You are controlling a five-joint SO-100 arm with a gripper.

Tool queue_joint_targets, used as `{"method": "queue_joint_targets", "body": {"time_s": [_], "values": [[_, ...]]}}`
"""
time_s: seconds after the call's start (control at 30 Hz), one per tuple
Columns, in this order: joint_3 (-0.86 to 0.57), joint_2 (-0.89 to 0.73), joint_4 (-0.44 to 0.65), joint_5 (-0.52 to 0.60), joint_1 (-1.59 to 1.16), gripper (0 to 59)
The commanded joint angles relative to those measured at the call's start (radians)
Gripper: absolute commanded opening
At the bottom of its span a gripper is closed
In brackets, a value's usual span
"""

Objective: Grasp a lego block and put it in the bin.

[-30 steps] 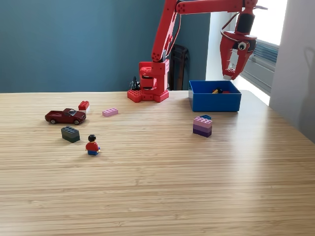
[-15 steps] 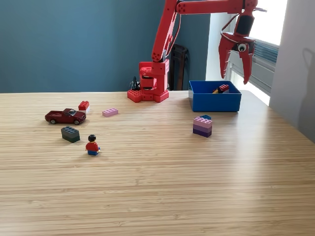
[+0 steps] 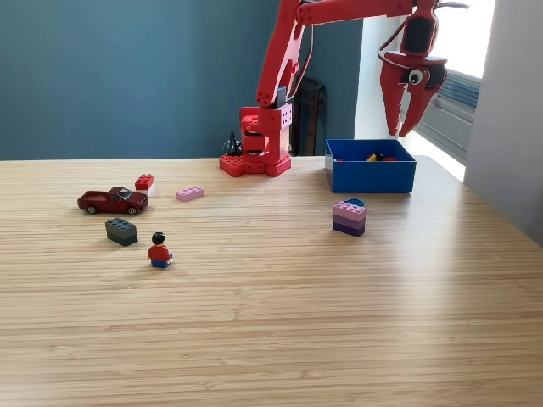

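**Red arm poised above the blue bin, loose bricks scattered on the tabletop**

The gripper [image 3: 402,133] hangs in the air over the bin [image 3: 371,175], its jaws slightly spread with a narrow gap at the tips and nothing between them. The bin sits at the far side of the tabletop [image 3: 271,322], toward the exterior view's right, just beside the arm's red base [image 3: 257,146]. Inside it only small bits of red and yellow show above the front wall; what they are cannot be told.

In front of the bin, a short way nearer the camera, stands a purple-and-pink brick stack [image 3: 349,218] with a small blue piece half hidden behind it. Well apart, at the exterior view's left, lie a dark red toy car [image 3: 112,201], a red brick [image 3: 144,181] resting on something white, a flat pink brick [image 3: 190,193], a dark grey brick [image 3: 121,231] and a small figure [image 3: 159,251] with a red top and dark hair. Only the small blue piece lies between the stack and the bin.

The arm's upper link is cut off by the top edge. A dark object behind the base is mostly hidden. No writing is legible anywhere.
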Motion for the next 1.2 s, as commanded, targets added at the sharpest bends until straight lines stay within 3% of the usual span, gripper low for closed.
{"method": "queue_joint_targets", "body": {"time_s": [0.03, 0.4, 1.2], "values": [[-0.094, 0.011, 0.038, -0.005, 0.196, 0.1], [-0.037, 0.011, 0.025, -0.100, 0.491, 0.1], [0.031, 0.011, -0.080, -0.179, 0.629, 0.1]]}}
